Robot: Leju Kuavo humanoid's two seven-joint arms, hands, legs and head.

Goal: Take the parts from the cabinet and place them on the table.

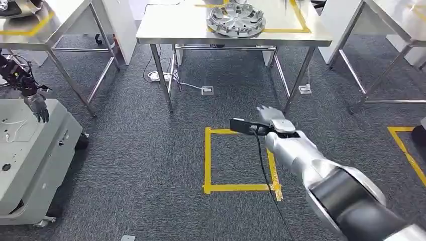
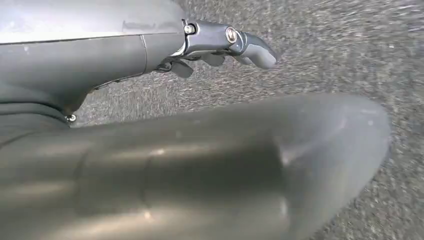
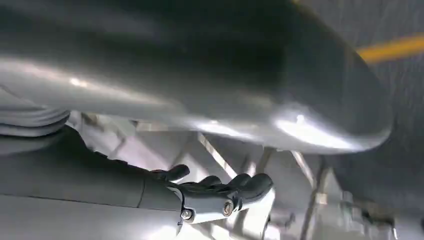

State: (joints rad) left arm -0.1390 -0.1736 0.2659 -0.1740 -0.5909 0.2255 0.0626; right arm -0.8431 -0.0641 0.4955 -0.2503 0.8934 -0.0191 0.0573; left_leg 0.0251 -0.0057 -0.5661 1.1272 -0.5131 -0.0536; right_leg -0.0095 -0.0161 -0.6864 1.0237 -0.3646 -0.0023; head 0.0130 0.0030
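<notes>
Grey carpet fills my view; at upper centre one silver part already lies on the worktop. My right hand reaches forward, fingers loosely apart, holding nothing; my left hand likewise. More fetching likely remains.

tables: 3 | wheel-cover part: 1 | yellow floor squares: 2 | power strips: 1
</notes>
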